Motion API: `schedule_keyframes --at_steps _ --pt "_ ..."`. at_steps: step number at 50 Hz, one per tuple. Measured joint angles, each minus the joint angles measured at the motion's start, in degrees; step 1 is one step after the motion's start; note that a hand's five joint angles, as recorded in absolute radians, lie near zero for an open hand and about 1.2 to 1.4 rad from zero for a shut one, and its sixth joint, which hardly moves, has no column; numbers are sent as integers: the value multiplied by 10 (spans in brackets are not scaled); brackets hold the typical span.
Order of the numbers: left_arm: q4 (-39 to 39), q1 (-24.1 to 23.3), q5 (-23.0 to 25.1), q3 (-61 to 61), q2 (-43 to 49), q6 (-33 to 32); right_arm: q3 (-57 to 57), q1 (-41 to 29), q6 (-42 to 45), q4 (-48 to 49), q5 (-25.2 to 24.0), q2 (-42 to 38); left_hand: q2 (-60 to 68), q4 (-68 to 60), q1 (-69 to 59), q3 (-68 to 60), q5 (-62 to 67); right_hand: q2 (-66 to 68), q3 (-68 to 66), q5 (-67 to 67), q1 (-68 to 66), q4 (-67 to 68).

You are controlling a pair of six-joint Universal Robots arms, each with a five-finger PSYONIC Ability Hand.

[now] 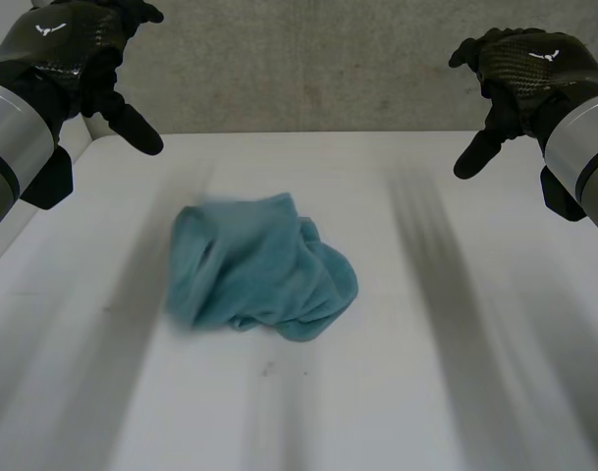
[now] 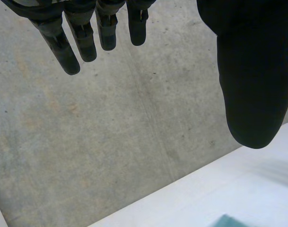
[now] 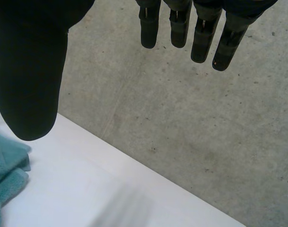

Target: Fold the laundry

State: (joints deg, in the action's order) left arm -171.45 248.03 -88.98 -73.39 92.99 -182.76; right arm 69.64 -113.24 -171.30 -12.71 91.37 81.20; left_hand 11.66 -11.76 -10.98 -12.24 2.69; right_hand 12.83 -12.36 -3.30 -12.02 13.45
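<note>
The cloth (image 1: 259, 270) lies crumpled in a heap on the table (image 1: 426, 392), below and between the two hands and touched by neither. The left hand (image 1: 78, 49) and right hand (image 1: 519, 69) hang raised, well apart, with fingers straight, spread from the thumbs and holding nothing. This wide, high pose probably leaves room to pick a corner. Folding has not yet begun.

White table (image 1: 456, 392); grey concrete wall (image 1: 299, 69) behind far edge.
</note>
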Motion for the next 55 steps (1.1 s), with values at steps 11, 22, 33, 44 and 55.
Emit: schedule_keyframes --at_steps 11,22,33,44,55 --pt "-11 26 1 1 3 -1 7 0 4 -1 -27 -2 0 0 0 0 0 0 0 0 0 0" --pt "34 45 7 31 56 -47 7 -2 50 -19 -75 -44 22 -23 -33 -16 15 0 0 0 0 0" --pt "55 63 10 42 165 -145 20 -53 141 -35 -153 -115 57 -58 -65 -50 50 47 -54 -41 -30 45" --pt "28 98 10 -14 200 -154 -28 -111 54 51 -188 -249 57 -58 -65 -50 50 48 -58 -48 -31 48" --pt "-1 140 13 -118 155 -151 -150 -162 -16 67 -156 -405 56 -57 -63 -49 48 318 -309 -283 -263 297"
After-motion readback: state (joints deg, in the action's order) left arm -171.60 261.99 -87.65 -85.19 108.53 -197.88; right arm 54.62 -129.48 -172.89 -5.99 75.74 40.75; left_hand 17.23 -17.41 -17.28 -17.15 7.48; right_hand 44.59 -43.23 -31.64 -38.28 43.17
